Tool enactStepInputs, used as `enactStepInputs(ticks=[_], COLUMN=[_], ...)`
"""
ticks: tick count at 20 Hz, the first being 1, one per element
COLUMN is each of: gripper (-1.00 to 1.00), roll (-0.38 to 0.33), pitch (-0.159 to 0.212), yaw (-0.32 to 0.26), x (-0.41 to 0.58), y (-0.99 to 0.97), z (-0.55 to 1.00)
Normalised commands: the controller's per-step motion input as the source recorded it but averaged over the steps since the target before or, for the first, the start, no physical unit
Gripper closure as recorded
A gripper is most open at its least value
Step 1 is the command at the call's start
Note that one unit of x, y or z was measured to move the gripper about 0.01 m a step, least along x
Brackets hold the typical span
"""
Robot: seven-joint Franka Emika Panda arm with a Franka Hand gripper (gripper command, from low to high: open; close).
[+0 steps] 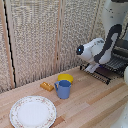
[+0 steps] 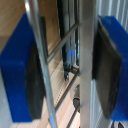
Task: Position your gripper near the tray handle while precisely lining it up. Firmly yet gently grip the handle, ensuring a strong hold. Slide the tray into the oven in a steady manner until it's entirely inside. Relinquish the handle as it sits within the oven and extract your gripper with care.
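Observation:
In the exterior view my gripper (image 1: pixel 93 67) hangs from the white-and-black arm at the outer edge of the dark wire tray (image 1: pixel 108 73). The tray sticks out of the dark oven (image 1: pixel 121 50) at the exterior view's right. In the wrist view the gripper (image 2: pixel 67 70) is partly closed, with one blue finger (image 2: pixel 17 75) on each side. The grey tray handle (image 2: pixel 86 50) and a thinner tray bar (image 2: pixel 40 60) run between the dark pads. The pads press on the handle.
A blue mug (image 1: pixel 63 89), a yellow bowl (image 1: pixel 65 78) and a small orange object (image 1: pixel 47 86) stand on the wooden table (image 1: pixel 90 105). A round patterned plate (image 1: pixel 32 111) lies at the front on the exterior view's left. A woven screen stands behind.

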Motion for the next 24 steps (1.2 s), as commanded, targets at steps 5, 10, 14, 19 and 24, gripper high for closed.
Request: enactStepInputs(ticks=[5, 10, 14, 19, 24], gripper=[1.00, 1.00, 1.00, 1.00, 1.00], roll=[0.098, 0.131, 0.127, 0.056, 0.000], pitch=[-0.023, -0.027, -0.008, 0.000, -0.002], yaw=[0.036, 0.017, 0.011, 0.018, 0.021], x=[-0.056, -0.042, -0.019, -0.069, -0.120], y=[-0.77, -0.72, -0.72, -0.94, -1.00], z=[0.61, 0.79, 0.69, 0.29, 0.18])
